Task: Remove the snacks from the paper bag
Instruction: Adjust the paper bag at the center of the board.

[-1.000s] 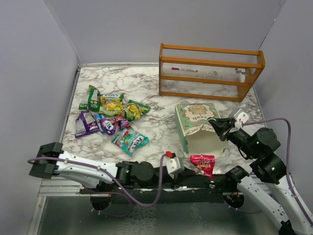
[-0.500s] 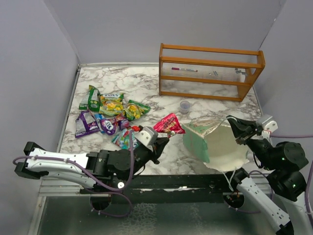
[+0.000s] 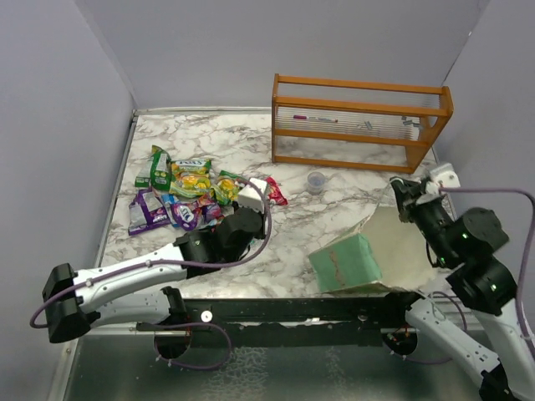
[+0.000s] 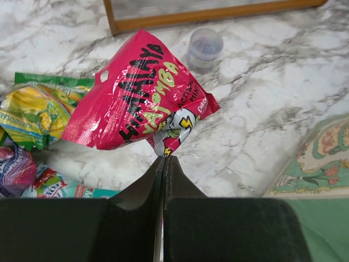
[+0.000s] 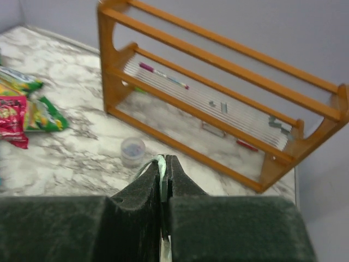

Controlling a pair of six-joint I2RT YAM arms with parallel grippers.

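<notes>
Between the fingertips of the left gripper (image 4: 164, 158), which are pinching tight, a red snack packet (image 4: 136, 98) is getting held by one corner. It's hovering over the marble table (image 3: 251, 142), right beside the pile of snacks (image 3: 180, 196) on the left, with the little clear cup (image 4: 205, 46) a bit beyond it. Over on the right, the right gripper (image 5: 163, 164) is squeezing shut on the thin cord handle of the paper bag (image 3: 368, 255) and holding it tipped over near the front edge, cream inside showing, with the orange rack (image 5: 218, 98) standing behind. Progress-wise I'm guessing we're nearly done: most packets are sitting in the pile and the red one just needs dropping there. I'm not seeing anything in the part of the bag that shows, but can't tell about the bottom
</notes>
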